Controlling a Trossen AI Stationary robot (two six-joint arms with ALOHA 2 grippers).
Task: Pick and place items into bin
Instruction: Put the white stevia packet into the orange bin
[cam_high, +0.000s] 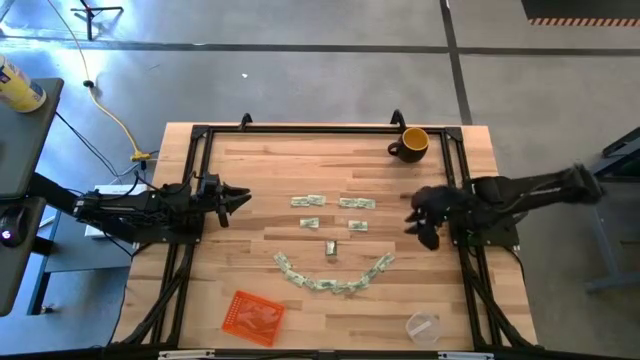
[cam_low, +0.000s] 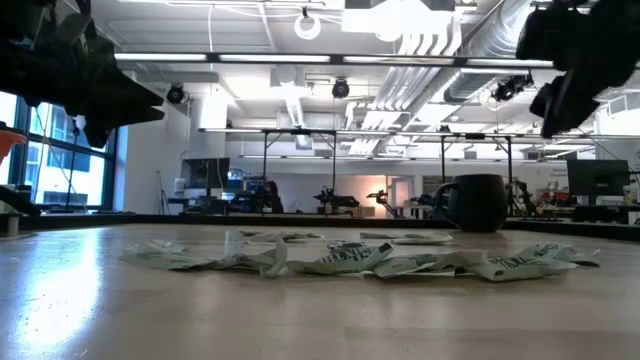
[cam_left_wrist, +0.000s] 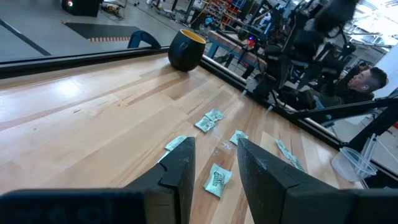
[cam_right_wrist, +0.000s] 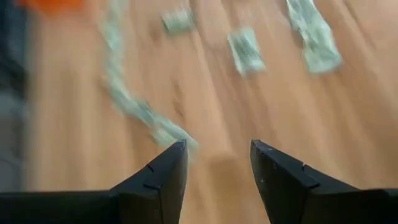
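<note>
Crumpled green-and-white paper notes (cam_high: 330, 245) lie mid-table on the slatted wooden table (cam_high: 250, 170), forming a face. The shallow orange tray (cam_high: 252, 316) sits empty near the front edge. Left gripper (cam_high: 238, 199) and right gripper (cam_high: 415, 215) hover at opposite sides, fingers parted, holding nothing.

Motion blur smeared the items (cam_right_wrist: 245, 51) and the bench (cam_right_wrist: 211, 112) in the right wrist view. The orange bin (cam_right_wrist: 50, 3) was cut off at that frame's edge. The clear cup (cam_left_wrist: 354, 163) sat near the left wrist view's edge.
</note>
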